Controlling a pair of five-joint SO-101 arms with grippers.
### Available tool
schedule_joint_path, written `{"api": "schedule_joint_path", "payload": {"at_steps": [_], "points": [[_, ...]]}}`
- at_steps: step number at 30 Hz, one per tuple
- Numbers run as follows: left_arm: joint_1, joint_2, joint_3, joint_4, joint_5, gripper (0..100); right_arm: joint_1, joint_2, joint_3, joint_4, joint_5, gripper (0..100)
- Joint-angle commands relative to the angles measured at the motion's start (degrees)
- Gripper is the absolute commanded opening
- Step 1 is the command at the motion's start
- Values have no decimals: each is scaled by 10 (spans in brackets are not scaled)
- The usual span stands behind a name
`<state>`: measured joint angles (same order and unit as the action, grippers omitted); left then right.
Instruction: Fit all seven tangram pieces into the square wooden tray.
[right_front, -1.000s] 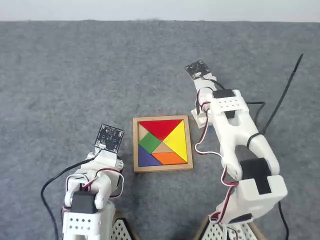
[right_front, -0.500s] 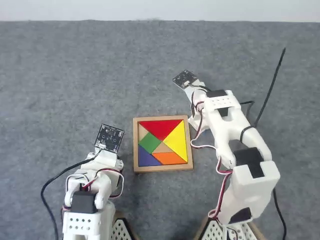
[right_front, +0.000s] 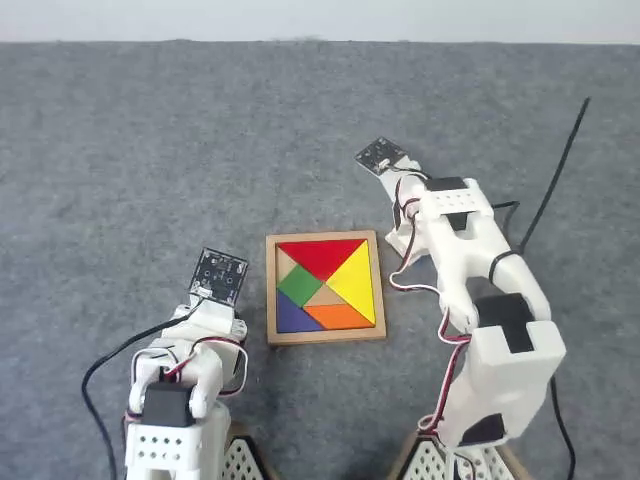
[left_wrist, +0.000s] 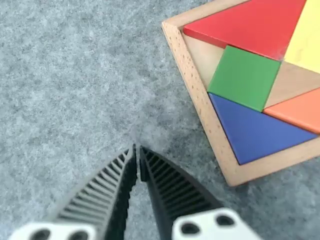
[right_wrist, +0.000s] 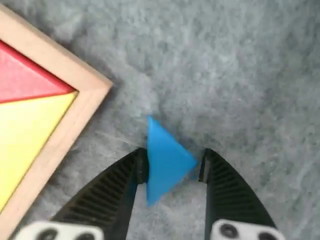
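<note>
The square wooden tray (right_front: 270, 290) lies between the two arms. It holds red (right_front: 322, 256), yellow (right_front: 355, 282), green (right_front: 299, 285), dark blue (right_front: 288, 317) and orange (right_front: 337, 316) pieces, with two tan patches among them. A light blue triangle (right_wrist: 167, 152) rests on the carpet just off the tray's corner (right_wrist: 95, 90). My right gripper (right_wrist: 173, 159) has a finger against each side of it. My left gripper (left_wrist: 137, 152) is shut and empty, low over the carpet beside the tray's edge (left_wrist: 200, 105) near the dark blue piece (left_wrist: 255, 130).
Grey carpet (right_front: 150, 150) covers the whole table, with open room beyond and to the left of the tray. A black cable (right_front: 560, 170) trails from the right arm (right_front: 470, 260). The left arm (right_front: 185, 380) stands at the near left.
The right arm swung left toward the tray's far right corner, then eased back a little to the right. The left arm and the tray's pieces have not moved.
</note>
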<state>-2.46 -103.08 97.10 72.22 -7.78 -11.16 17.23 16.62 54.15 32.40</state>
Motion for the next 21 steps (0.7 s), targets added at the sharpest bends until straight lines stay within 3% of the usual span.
{"api": "schedule_joint_path", "payload": {"at_steps": [1, 7, 16, 21], "points": [[-3, -14, -7, 4, 4, 13, 18, -5, -27, -3, 3, 183], [-3, -14, -7, 4, 4, 13, 18, -10, -28, -4, -11, 71], [-3, -14, -7, 4, 4, 13, 17, -44, -47, 29, -83, 69], [-3, -14, -7, 4, 4, 13, -37, -134, -32, 71, -130, 68]]}}
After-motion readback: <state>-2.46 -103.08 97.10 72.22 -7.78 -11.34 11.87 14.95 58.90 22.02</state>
